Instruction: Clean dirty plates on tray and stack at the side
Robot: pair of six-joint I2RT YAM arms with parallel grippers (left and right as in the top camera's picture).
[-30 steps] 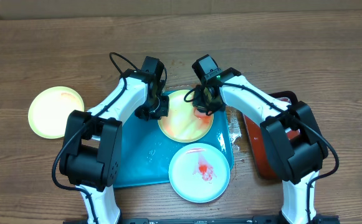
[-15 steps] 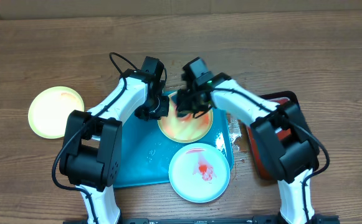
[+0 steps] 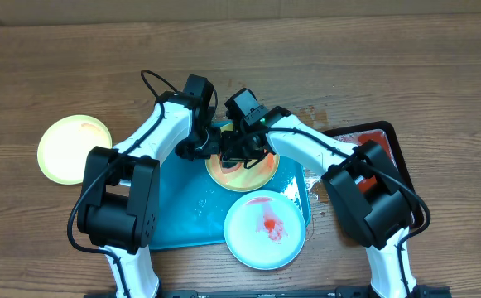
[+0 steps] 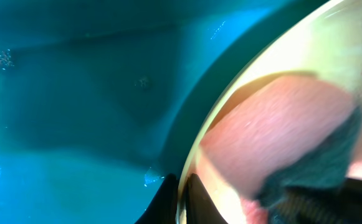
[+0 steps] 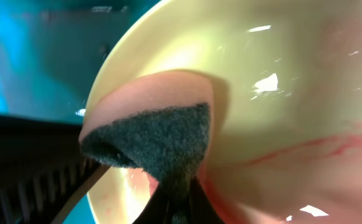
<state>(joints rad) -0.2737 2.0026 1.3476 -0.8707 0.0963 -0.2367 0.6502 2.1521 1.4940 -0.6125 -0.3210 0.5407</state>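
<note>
Right pincer [image 5: 176, 202] tight around pink sponge [image 5: 149, 102] on yellow-green plate [image 5: 280, 124], dark scouring face [image 5: 152, 140] in wrist views

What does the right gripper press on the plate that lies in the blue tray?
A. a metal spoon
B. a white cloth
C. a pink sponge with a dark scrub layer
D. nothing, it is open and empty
C: in the right wrist view the right gripper pinches a pink sponge with a dark scrub layer, set on the red-smeared plate.
</note>
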